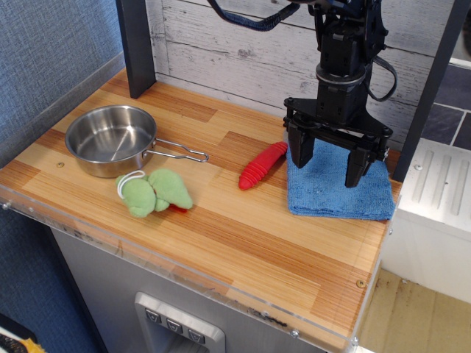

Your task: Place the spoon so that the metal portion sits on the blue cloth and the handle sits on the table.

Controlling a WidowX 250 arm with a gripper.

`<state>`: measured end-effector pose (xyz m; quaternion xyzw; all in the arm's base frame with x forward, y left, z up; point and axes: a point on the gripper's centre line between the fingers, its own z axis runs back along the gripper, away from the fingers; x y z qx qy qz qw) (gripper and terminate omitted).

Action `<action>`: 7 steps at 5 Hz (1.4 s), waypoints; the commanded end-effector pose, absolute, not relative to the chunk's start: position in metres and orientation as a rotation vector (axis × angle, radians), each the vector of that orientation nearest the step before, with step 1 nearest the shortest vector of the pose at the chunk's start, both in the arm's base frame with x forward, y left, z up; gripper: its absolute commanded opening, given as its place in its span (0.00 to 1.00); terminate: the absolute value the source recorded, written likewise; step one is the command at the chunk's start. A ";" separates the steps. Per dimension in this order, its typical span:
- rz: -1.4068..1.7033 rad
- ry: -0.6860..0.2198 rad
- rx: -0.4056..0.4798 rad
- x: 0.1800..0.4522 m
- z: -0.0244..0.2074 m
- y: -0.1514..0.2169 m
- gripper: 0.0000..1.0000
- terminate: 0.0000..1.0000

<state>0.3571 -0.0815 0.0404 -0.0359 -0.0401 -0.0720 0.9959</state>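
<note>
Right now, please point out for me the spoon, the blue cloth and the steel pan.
spoon (262, 165), main camera view, middle of its red ribbed handle.
blue cloth (331, 197), main camera view, bare front part.
steel pan (103, 163), main camera view, front outer wall.

Even, bright diffuse light, no hard shadows. Soft shadow under the gripper (329, 160) on the blue cloth (335, 193) at the bench's right edge. Mild glare inside the steel pan (110, 138) near the left edge. Focus sharp throughout, slight compression softness.
</note>
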 end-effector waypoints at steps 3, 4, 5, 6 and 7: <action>-0.091 -0.150 -0.045 0.359 0.067 -0.050 1.00 0.00; -0.071 -0.184 -0.030 0.359 0.076 -0.037 1.00 0.00; -0.058 -0.192 -0.005 0.360 0.075 -0.023 1.00 0.00; -0.047 -0.170 0.031 0.360 0.061 -0.011 1.00 0.00; -0.041 -0.154 0.068 0.359 0.048 -0.003 1.00 0.00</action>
